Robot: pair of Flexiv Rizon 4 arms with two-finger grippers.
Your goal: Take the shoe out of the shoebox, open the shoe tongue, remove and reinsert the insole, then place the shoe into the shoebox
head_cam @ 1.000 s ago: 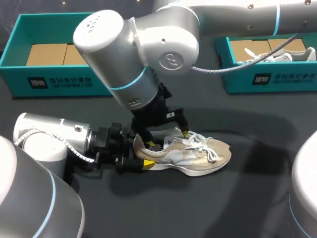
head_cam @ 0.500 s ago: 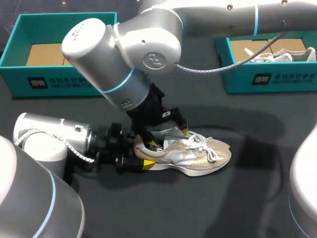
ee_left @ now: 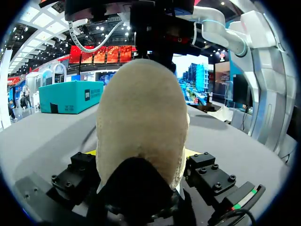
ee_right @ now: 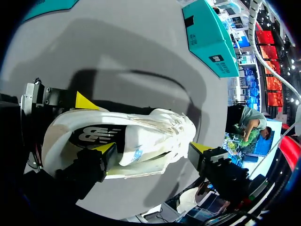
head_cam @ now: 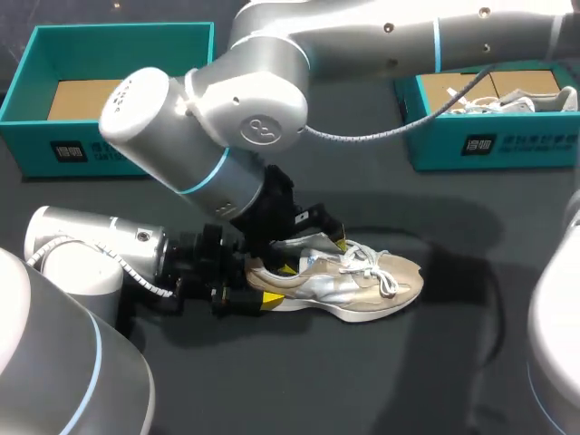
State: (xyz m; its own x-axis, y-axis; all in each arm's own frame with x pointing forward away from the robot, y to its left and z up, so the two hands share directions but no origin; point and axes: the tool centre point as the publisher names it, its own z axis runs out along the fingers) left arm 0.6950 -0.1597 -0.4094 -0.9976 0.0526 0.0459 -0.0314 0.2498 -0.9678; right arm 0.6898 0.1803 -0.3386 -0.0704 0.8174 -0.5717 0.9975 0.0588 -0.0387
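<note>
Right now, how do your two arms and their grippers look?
The left arm and the right arm are thick silver-grey tubes with rounded joints and light blue rings. The right arm has a round embossed emblem and a grey cable alongside it. A white cable runs near the left wrist. The left gripper and right gripper are black and blocky, with yellow tips.

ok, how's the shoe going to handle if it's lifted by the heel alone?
Likely light: the shoe has a thick foam-looking sole and thin fabric upper. Gripped only at the heel by the left claw, the toe may sag or swing. The tongue and laces look floppy, so they'd probably fold under the right claw.
</note>
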